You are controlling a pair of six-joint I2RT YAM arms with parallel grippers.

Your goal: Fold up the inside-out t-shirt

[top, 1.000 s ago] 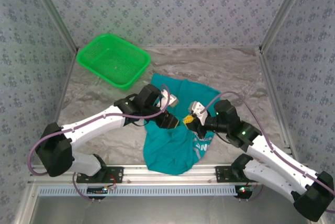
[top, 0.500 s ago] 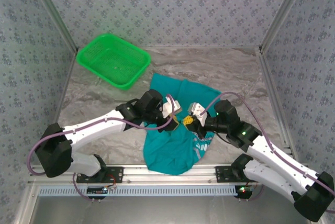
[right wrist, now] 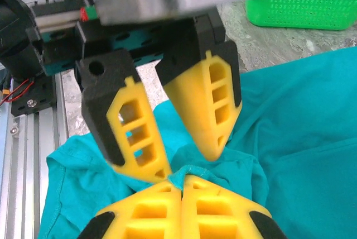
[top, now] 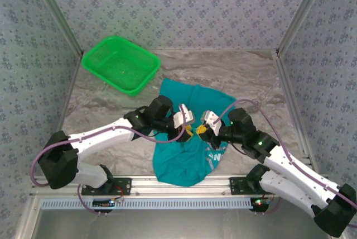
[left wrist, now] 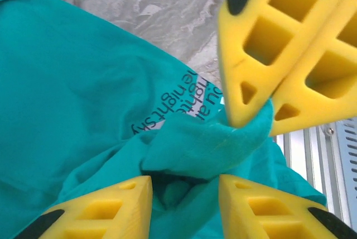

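**Fig. Second grip being set beside the first.** Top view: the teal t-shirt (top: 192,96) lies crumpled on the marbled table (top: 240,77), running from the centre toward 6 o'clock, where its lower part reaches the near rail. The green mesh basket (top: 120,63) stands well apart at 10 o'clock.

*Grippers.* The right gripper (right wrist: 181,186), reaching in from 4 o'clock, is clenched on a small raised ridge of the t-shirt, its yellow fingers pressed together with cloth nipped at the tips. The left gripper (left wrist: 184,189), reaching in from 8 o'clock, has its fingers apart. They straddle the same ridge just beside the right one's tips, with bunched cloth in the gap but no pinch on it.

*Change.* Over the last second the left gripper has moved in toward 3 o'clock and closed the gap to the right gripper, which has held its pinch in place. The two heads now nearly meet over the middle of the t-shirt.

*Reading.* The chest print shows on the upper face, so that part of the garment is likely right side out. Taking hold of the ridge beside the right gripper's pinch would give two holds to draw apart — a preparatory step. No fold has been made, and the task is judged to be at an early stage.
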